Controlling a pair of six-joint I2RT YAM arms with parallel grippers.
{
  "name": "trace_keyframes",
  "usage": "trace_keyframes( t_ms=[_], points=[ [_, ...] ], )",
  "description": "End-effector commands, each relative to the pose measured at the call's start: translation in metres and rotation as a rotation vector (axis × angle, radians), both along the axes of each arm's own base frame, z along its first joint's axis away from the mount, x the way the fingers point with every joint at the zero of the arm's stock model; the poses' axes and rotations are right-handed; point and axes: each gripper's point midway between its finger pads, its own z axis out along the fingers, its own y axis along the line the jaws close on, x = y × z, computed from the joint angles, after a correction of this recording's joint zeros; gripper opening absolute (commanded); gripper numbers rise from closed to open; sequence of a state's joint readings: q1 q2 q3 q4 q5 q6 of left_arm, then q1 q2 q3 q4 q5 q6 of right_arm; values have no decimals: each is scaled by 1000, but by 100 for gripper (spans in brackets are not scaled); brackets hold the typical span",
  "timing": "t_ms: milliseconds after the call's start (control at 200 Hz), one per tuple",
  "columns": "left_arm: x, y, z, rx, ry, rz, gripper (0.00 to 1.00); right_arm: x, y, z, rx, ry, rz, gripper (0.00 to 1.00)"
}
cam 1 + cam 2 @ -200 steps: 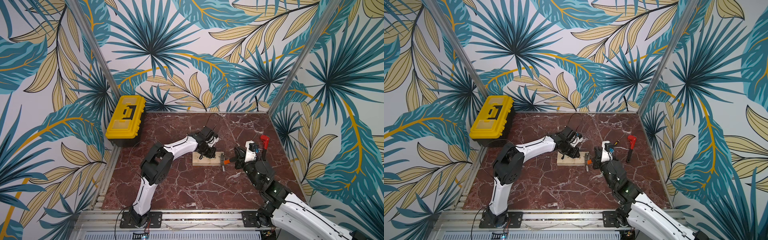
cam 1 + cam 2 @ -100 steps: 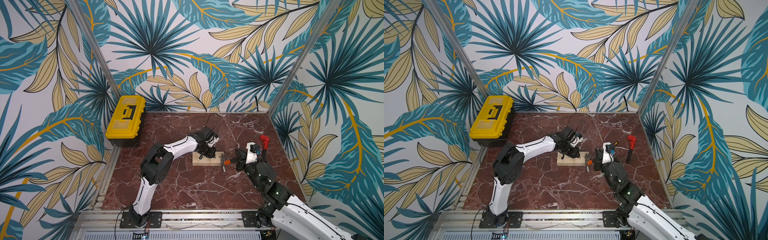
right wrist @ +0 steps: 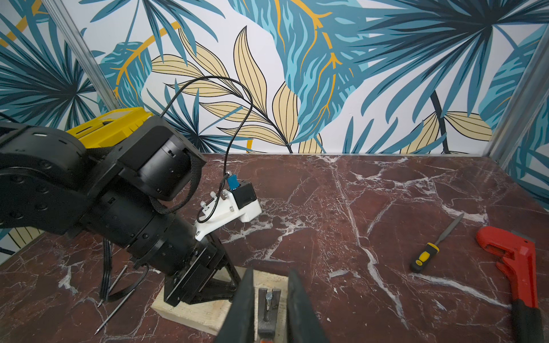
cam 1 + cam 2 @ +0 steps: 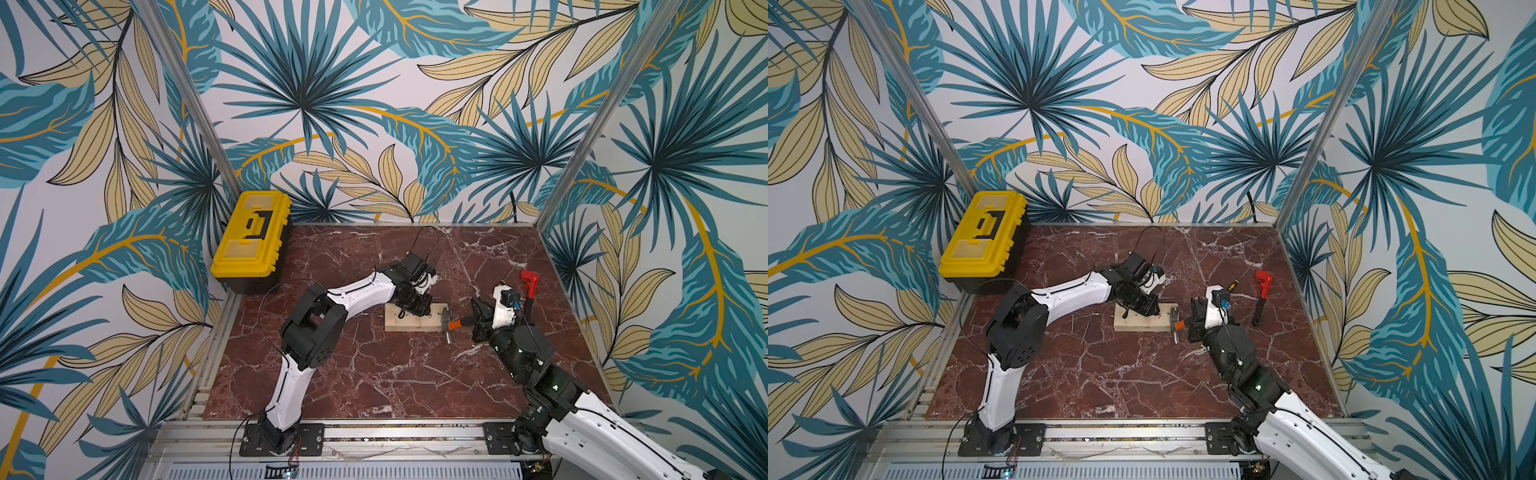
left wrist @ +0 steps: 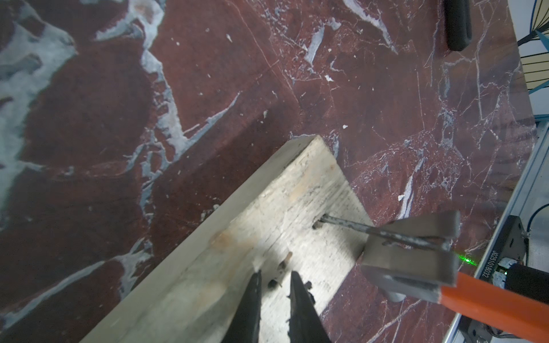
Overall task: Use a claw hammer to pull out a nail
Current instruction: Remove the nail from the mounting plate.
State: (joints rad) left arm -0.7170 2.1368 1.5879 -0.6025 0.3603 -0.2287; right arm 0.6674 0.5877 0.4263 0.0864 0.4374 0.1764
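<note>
Hardly anything has moved in the last second: the claw hammer (image 4: 449, 326) has crept only a touch rightward, away from the wooden block (image 4: 409, 324), just right of centre in both top views. Our right gripper (image 4: 478, 320) is clamped on the hammer's handle. The handle's long axis runs from the head at the block's right edge out rightward to that gripper. In the left wrist view the nail (image 5: 350, 225) leans out of the wood at lower right of the frame, its shank lying in the fork of the claw. So the nail sits directly left of our right gripper, in line with the handle. Our left gripper (image 5: 275, 274), jaws only narrowly parted and holding nothing, rests its tips on the block beside the nail. We judge the pull depends on rocking the handle along this axis while the left arm pins the wood.
</note>
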Motion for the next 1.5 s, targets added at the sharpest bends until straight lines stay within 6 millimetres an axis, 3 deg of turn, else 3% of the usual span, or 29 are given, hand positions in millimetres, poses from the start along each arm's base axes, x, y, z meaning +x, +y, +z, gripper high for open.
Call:
trace_keyframes(
  t_ms=[0, 185, 350, 731, 936, 1242, 1492],
  points=[
    [-82, 123, -146, 570, 345, 34, 20, -4, -19, -35, -164, 92, -63, 0],
    [-82, 123, -146, 570, 346, 35, 20, -8, -27, -28, -165, 67, -89, 0],
    [-82, 123, -147, 571, 345, 33, 20, -7, -24, -32, -163, 86, -78, 0],
    [-83, 123, -147, 570, 349, 34, 20, -8, -23, -16, -154, 55, -72, 0],
    [-83, 123, -147, 569, 351, 35, 20, -11, -26, 6, -119, 12, -70, 0],
    [-83, 123, -147, 567, 352, 36, 20, -14, -26, 18, -92, -20, -65, 0],
    [-83, 123, -147, 570, 351, 35, 20, -17, -28, 44, -59, -76, -61, 0]
  ],
)
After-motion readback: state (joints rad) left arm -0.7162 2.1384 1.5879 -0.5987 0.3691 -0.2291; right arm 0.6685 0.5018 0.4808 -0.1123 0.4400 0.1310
